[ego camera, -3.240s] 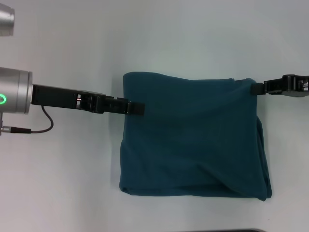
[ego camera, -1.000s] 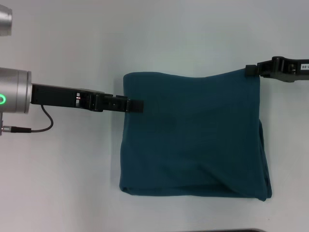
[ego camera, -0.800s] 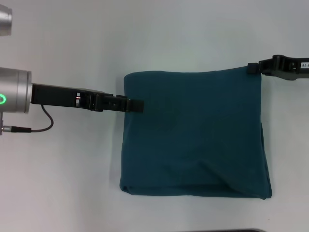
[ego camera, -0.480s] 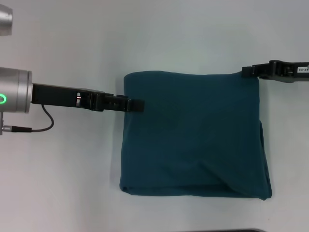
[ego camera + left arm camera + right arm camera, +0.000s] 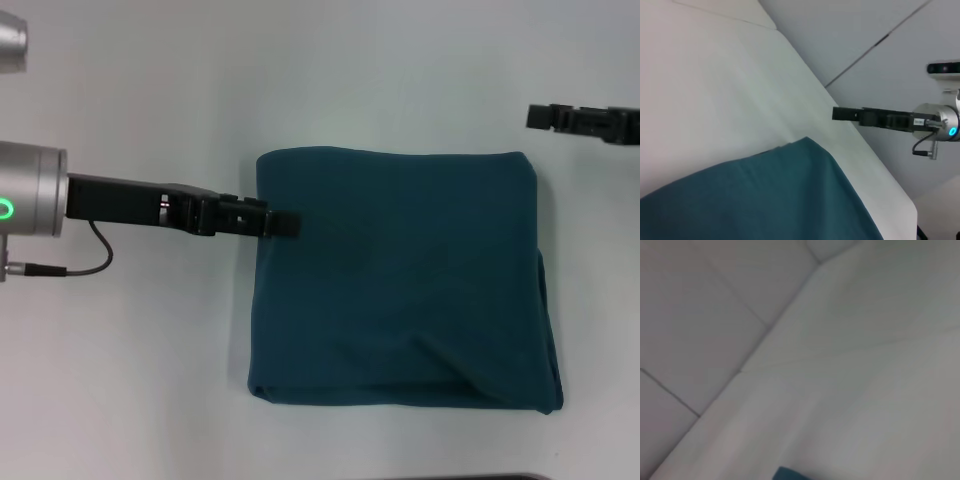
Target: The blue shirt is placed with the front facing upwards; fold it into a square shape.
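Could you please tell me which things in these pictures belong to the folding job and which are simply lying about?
Part of the job:
- the blue shirt, folded into a rough square on the table
- left gripper, at the shirt's left edge
- right gripper, off the shirt, beyond its far right corner

Lying about:
- nothing else visible

Left arm [image 5: 30,203]: silver cylindrical housing, green indicator ring, black cable [image 5: 75,262]. Both grippers: slim black bodies; right gripper [image 5: 535,117] carries a white label.

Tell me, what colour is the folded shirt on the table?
Dark teal-blue, plain all over: the folded cotton shirt shows best in the head view.
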Tool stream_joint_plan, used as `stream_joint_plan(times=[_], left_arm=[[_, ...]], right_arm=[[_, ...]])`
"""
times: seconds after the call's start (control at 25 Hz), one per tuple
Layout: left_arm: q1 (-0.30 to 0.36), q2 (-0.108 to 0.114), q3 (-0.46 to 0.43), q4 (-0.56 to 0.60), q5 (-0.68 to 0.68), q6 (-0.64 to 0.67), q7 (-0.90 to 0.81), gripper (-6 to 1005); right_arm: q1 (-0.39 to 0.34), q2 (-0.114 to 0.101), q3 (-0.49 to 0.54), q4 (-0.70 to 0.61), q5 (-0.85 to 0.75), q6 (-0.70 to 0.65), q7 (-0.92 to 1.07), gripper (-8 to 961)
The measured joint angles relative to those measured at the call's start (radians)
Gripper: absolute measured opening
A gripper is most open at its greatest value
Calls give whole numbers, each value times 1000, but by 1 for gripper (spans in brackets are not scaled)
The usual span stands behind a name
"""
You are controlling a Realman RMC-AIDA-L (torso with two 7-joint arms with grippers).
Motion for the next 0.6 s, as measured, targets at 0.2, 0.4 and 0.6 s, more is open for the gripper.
stream_joint_plan(times=[0.2, 0.4, 0.6], left_arm=[[21, -11, 0, 3, 0, 15, 64, 873], [37, -20, -1, 7, -7, 17, 115, 881], [47, -32, -12, 14, -32, 23, 186, 883]], right_arm=[[-39, 15, -1, 0, 51, -32, -145, 684], [-39, 19, -20, -2, 34, -86, -271, 874], [-29, 17, -27, -6, 4, -91, -314, 915]])
